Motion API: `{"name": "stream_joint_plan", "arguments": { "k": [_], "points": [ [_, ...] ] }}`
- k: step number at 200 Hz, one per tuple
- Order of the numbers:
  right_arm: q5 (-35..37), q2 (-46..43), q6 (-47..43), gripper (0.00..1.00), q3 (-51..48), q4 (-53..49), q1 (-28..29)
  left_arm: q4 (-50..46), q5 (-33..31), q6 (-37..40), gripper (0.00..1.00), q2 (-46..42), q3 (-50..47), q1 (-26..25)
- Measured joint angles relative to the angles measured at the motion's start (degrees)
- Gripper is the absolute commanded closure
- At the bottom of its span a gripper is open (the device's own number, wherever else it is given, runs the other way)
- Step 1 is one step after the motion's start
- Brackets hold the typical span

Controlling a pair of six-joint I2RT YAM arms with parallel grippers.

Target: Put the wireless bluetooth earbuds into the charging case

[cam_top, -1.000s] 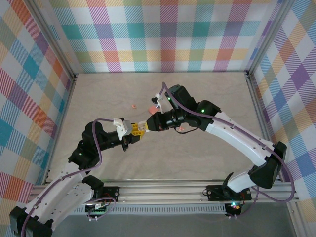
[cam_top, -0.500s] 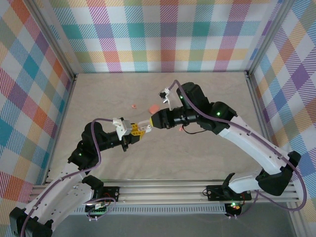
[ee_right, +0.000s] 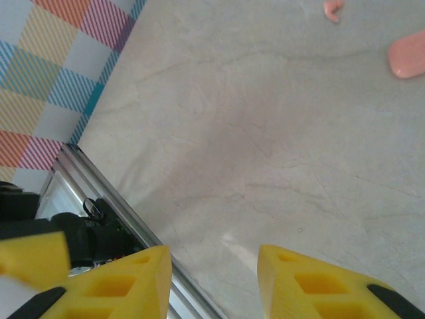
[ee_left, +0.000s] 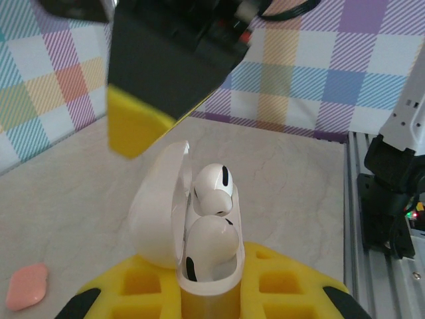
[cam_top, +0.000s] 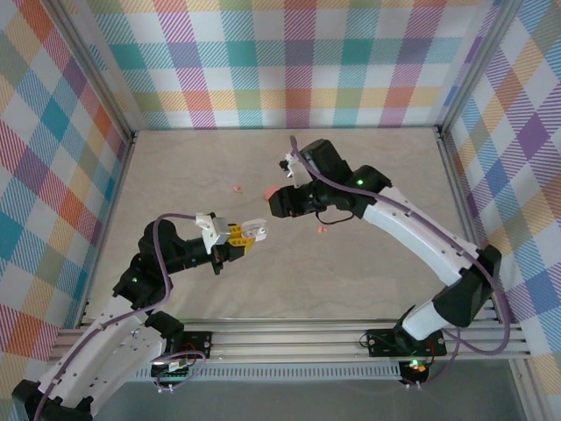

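Note:
An open white charging case (ee_left: 207,276) stands upright between my left gripper's (ee_left: 209,296) yellow fingers, which are shut on its base. Its lid (ee_left: 156,206) is swung back to the left. Two white earbuds sit in it: one low in its socket (ee_left: 211,242), the other (ee_left: 214,188) higher, behind it. From above, the left gripper (cam_top: 240,235) holds the case (cam_top: 257,226) over the table's middle. My right gripper (cam_top: 270,209) hovers just beyond it, open and holding nothing (ee_right: 216,279); its yellow fingertip (ee_left: 133,126) hangs above the lid.
A salmon-pink case (ee_right: 408,53) lies on the table past the right gripper, also seen in the top view (cam_top: 273,189) and the left wrist view (ee_left: 26,286). Two pink earbuds lie loose (cam_top: 237,188) (cam_top: 322,229). The metal frame rail (ee_left: 372,219) borders the table.
The right gripper has opened and drawn back from the white case toward the far side. The left arm has pulled slightly left, still holding the case.

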Motion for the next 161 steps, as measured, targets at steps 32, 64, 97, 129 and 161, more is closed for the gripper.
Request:
{"name": "stream_joint_plan", "arguments": {
  "k": [32, 64, 97, 129, 161],
  "points": [
    [-3.98, 3.56, -0.02, 0.64, 0.33, 0.46, -0.7, -0.59, 0.55, -0.13, 1.0, -0.83, 0.0, 0.0],
    [-8.17, 3.78, 0.33, 0.65, 0.28, 2.12, -0.79, -0.55, 0.55, -0.2, 1.0, -0.96, 0.0, 0.0],
    [-13.64, 3.72, 3.04, 0.67, -2.62, 6.71, -0.79, 0.26, 0.5, -0.68, 1.0, 0.07, -0.07, 0.0],
    [-16.94, 3.72, 5.16, 0.67, -5.31, 8.5, -0.9, 1.64, 0.52, -1.51, 1.0, 1.6, -0.07, -0.02],
    [-17.62, 3.69, 5.51, 0.67, -5.46, 8.98, -1.07, 2.56, 0.33, -1.73, 1.0, 2.38, -0.04, -0.02]
  ]
}}
